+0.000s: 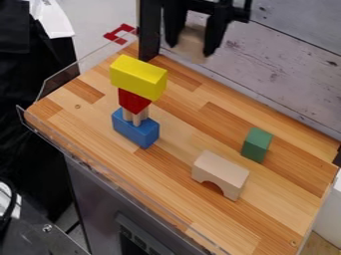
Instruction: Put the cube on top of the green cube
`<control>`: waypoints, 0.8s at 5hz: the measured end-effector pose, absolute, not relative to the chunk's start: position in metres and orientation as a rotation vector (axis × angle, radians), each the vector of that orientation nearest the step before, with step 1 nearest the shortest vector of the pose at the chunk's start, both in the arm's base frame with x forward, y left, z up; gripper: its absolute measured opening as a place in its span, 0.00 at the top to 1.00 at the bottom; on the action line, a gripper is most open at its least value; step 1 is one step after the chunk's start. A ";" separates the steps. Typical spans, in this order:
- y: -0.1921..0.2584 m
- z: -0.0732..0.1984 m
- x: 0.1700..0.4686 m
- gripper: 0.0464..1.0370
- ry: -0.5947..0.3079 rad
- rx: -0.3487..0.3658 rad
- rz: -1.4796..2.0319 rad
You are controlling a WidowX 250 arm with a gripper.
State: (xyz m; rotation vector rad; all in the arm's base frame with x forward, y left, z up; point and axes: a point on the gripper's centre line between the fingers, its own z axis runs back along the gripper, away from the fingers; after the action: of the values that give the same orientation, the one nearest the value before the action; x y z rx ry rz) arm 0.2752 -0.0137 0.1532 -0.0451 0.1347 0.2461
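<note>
Aloft, tool point(190, 49) holding likely cube point(190, 42), green cube point(257, 145) near edge point(287, 124).

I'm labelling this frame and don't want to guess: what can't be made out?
In the camera view:
- Pale block: blurred, sides covered by the hand.
- Upper part of the hand: cut by the top edge.
- Tops of the pegs: hidden by the red block.
- Far sides of the green block: turned away.
</note>
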 end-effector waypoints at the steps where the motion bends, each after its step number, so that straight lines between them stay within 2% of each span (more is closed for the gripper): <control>1: -0.042 0.133 0.278 0.48 0.201 -0.058 0.209; 4: -0.086 0.092 0.298 0.48 0.271 -0.066 0.127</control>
State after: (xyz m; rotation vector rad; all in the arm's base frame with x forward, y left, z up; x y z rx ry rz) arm 0.2983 -0.0860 0.0921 -0.0655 0.2708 0.1265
